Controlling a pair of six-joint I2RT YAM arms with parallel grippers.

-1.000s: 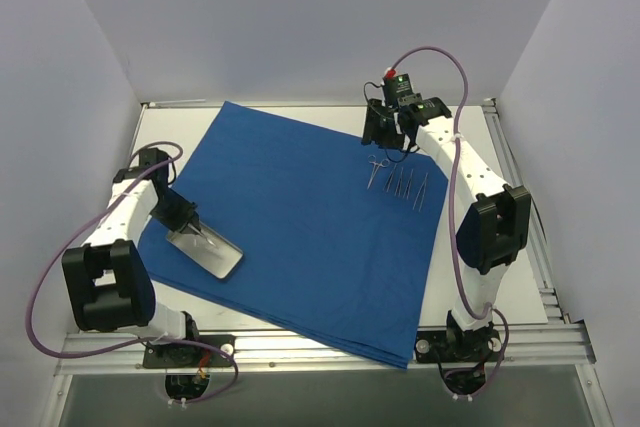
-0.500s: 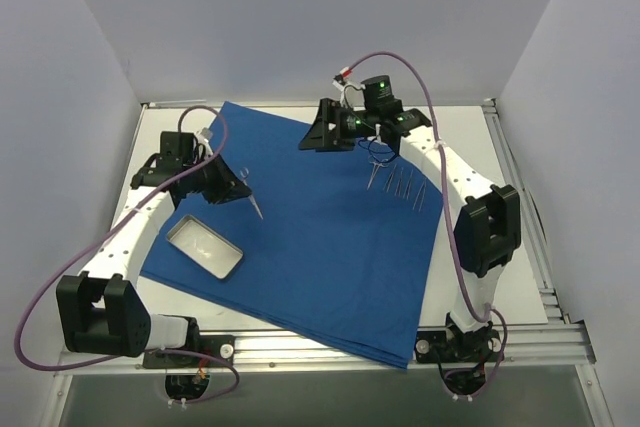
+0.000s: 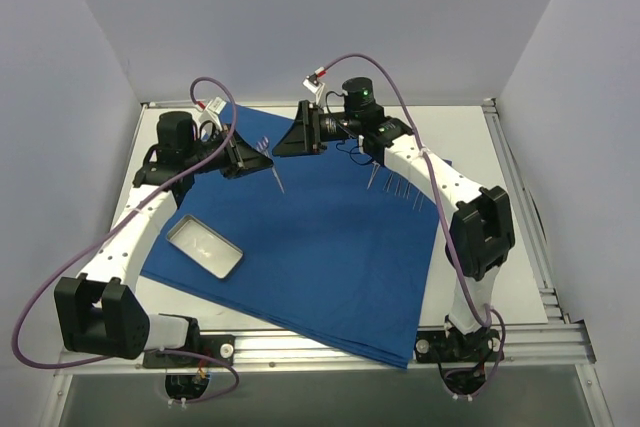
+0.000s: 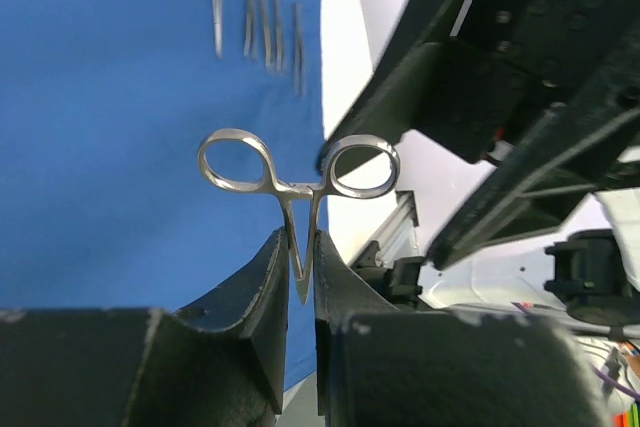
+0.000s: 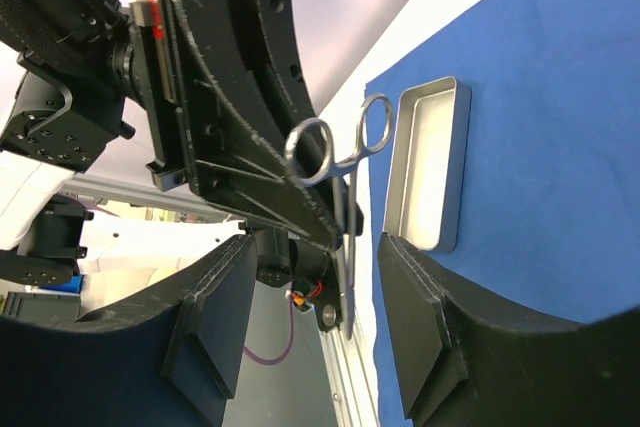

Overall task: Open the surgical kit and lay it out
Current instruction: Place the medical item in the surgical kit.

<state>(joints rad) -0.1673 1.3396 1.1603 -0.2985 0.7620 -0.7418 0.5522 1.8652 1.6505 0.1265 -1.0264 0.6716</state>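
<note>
Surface: blue drape (image 3: pixel 330 237) across white table (image 3: pixel 505 277), bare strip at right.
Left gripper (image 4: pixel 300 252): clamped on scissors (image 4: pixel 298 190).
Right gripper (image 3: pixel 300 135): jaws spread.

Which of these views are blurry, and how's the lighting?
Left wrist: scissors sharp, far instruments slightly soft. Right wrist: its fingers dark and soft, tray crisp. Top external: even light, soft shadows, nothing blurred.

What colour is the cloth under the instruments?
The cloth is plain royal blue, shown best in the top external view.
</note>
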